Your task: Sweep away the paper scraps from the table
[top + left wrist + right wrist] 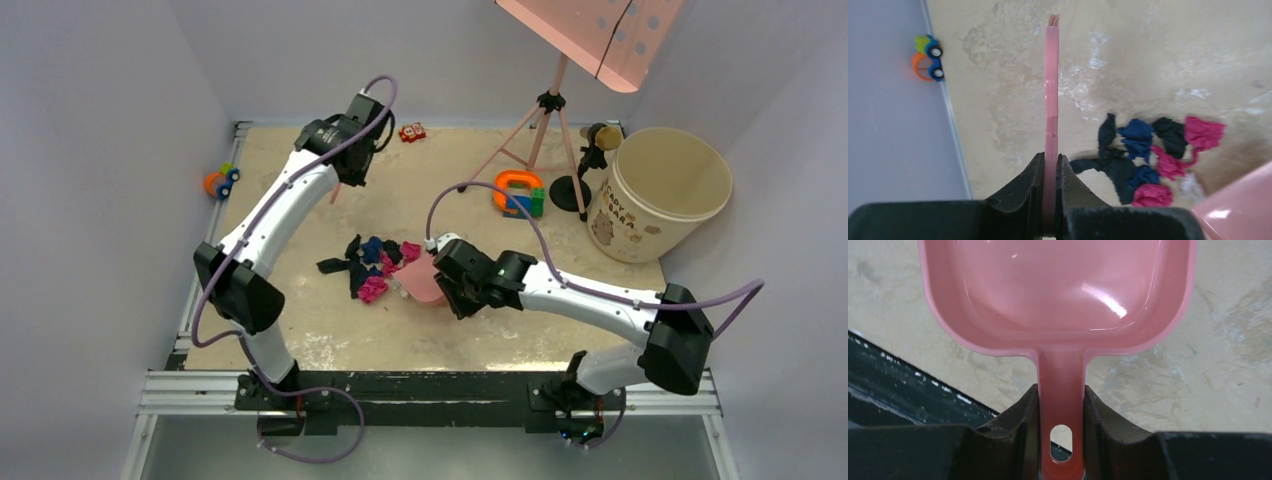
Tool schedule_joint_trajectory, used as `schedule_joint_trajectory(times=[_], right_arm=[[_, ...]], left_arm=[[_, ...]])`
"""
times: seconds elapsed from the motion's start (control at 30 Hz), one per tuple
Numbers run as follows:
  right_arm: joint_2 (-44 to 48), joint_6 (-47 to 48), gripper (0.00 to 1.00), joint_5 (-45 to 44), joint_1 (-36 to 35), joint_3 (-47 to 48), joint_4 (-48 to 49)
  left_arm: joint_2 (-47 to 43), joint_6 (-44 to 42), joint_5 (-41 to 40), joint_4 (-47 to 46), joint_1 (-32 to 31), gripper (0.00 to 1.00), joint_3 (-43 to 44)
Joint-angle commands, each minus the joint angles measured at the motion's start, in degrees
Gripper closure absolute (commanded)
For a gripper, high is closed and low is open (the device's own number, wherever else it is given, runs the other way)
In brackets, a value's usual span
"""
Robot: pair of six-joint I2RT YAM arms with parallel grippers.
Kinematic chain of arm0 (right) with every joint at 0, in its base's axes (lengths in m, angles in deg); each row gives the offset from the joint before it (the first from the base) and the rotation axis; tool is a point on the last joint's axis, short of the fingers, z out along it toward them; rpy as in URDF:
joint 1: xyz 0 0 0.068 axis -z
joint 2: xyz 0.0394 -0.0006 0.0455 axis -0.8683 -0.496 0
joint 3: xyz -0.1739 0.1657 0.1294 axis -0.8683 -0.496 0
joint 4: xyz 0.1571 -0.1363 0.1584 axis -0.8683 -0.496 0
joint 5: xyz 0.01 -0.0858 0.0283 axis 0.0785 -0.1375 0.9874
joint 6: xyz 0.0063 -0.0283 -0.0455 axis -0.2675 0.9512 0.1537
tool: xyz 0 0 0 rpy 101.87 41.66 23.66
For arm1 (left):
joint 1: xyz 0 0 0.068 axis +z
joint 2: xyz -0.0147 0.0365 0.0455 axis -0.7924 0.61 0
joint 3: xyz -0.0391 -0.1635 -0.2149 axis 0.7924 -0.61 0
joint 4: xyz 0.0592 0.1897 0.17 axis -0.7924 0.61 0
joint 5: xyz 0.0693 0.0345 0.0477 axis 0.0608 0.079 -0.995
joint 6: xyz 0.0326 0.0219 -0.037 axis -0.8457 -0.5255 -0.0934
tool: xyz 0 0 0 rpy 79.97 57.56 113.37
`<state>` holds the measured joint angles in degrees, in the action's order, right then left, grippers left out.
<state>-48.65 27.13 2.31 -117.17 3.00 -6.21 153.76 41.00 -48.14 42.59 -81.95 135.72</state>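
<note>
The paper scraps [370, 265] lie in a heap of black, blue and magenta wads at the middle of the beige table [330, 335]. They also show in the left wrist view [1148, 150]. My left gripper [345, 172] is shut on a thin pink brush [1051, 85] and holds it above the table, behind and left of the heap; the jaws [1050, 170] clamp its handle. My right gripper [455, 285] is shut on the handle of a pink dustpan [1058, 295], whose pan [422, 280] sits just right of the scraps.
A cream bucket [665, 190] stands at the back right, beside a pink music stand's tripod [545, 130]. An orange, blue and green toy [520, 192] lies near it. A red-and-white block [412, 131] sits at the back edge and a toy car [222, 182] at the left rail.
</note>
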Motion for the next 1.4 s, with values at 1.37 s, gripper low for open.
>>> schedule_joint_trajectory(times=[1.37], right_arm=[[-21.59, 13.07, 1.0, 9.15, 3.6, 12.86, -1.07]], left_arm=[[19.08, -26.85, 35.58, 15.02, -2.78, 1.0, 11.91]])
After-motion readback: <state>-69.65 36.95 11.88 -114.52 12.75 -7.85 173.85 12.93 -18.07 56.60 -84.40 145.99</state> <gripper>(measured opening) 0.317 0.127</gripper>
